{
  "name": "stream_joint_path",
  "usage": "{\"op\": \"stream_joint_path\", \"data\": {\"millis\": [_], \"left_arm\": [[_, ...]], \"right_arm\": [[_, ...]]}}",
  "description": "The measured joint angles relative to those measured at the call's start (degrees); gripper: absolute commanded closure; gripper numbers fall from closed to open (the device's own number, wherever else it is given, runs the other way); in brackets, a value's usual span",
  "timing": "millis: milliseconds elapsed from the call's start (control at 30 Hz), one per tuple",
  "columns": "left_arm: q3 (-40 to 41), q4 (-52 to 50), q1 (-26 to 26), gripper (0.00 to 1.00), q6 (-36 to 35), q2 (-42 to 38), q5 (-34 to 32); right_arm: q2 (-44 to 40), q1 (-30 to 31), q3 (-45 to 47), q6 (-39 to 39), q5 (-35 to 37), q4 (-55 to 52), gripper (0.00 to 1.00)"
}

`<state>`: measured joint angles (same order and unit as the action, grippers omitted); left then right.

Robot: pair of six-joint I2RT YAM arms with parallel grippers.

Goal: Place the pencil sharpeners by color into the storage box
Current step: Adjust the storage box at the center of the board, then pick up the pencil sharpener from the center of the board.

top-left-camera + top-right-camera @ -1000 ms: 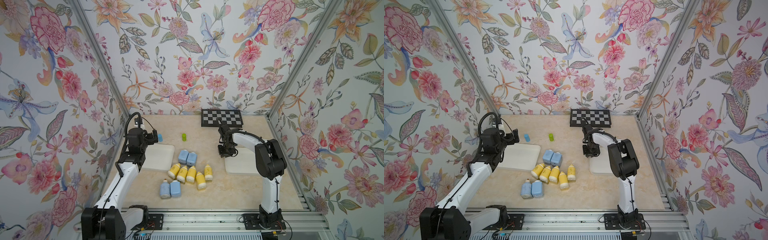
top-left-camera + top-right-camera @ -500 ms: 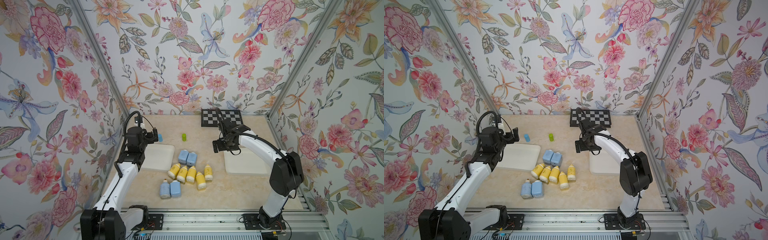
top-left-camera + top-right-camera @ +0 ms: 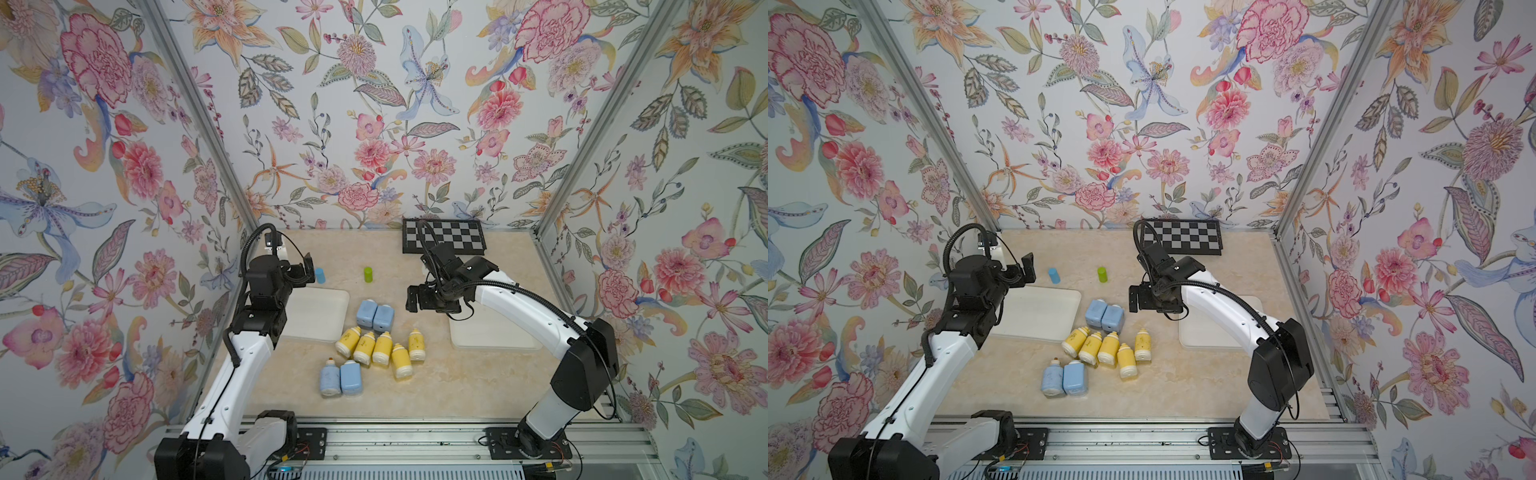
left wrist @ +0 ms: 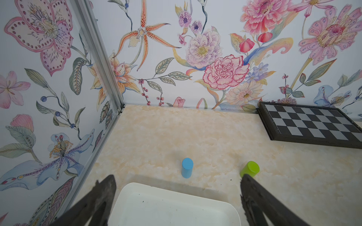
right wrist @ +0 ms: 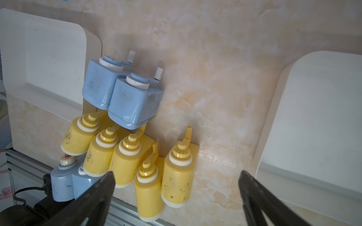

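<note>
Several yellow pencil sharpeners [image 3: 380, 348] [image 5: 137, 160] lie in a row mid-table. Two light blue ones [image 3: 375, 314] [image 5: 121, 94] sit just behind them, and two more blue ones [image 3: 340, 376] [image 3: 1064, 377] in front. A white storage box [image 3: 320, 309] [image 4: 176, 207] lies at the left and another [image 3: 490, 334] [image 5: 317, 121] at the right, both with nothing in them. My left gripper [image 3: 302, 272] [image 4: 178, 185] hangs open over the left box's far edge. My right gripper [image 3: 415, 298] [image 5: 176, 182] is open, raised right of the blue pair, and holds nothing.
A small blue cylinder [image 3: 319, 275] [image 4: 187, 167] and a green one [image 3: 368, 274] [image 4: 249, 169] stand upright behind the left box. A checkerboard [image 3: 444, 237] [image 4: 313, 125] lies at the back wall. Flowered walls close three sides; a metal rail [image 3: 395, 436] runs along the front.
My right arm has swung off the right box, leftward toward the sharpeners, and its jaws have opened. The left arm has barely moved.
</note>
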<state>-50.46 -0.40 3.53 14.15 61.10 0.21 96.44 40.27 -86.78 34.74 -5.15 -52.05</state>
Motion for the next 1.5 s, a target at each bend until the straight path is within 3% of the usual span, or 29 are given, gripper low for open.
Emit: {"op": "stream_joint_path", "data": {"millis": [233,533,1100,1500], "left_arm": [[2.08,0.42,0.00,0.00,-0.26,-2.89,-0.44],[3.15,0.44,0.00,0.01,-1.51,-4.57,-0.79],[3.45,0.44,0.00,0.01,-1.73,-4.92,1.14],[3.58,0.46,0.00,0.01,-1.73,-4.92,1.46]], "right_arm": [[5.03,5.40,-5.75,6.45,0.81,-1.01,0.00],[17.90,11.10,-14.86,11.65,-0.48,-3.02,0.16],[28.92,10.34,-28.17,14.21,0.20,-8.33,0.38],[31.74,7.78,-31.04,14.12,1.11,-10.86,0.39]]}}
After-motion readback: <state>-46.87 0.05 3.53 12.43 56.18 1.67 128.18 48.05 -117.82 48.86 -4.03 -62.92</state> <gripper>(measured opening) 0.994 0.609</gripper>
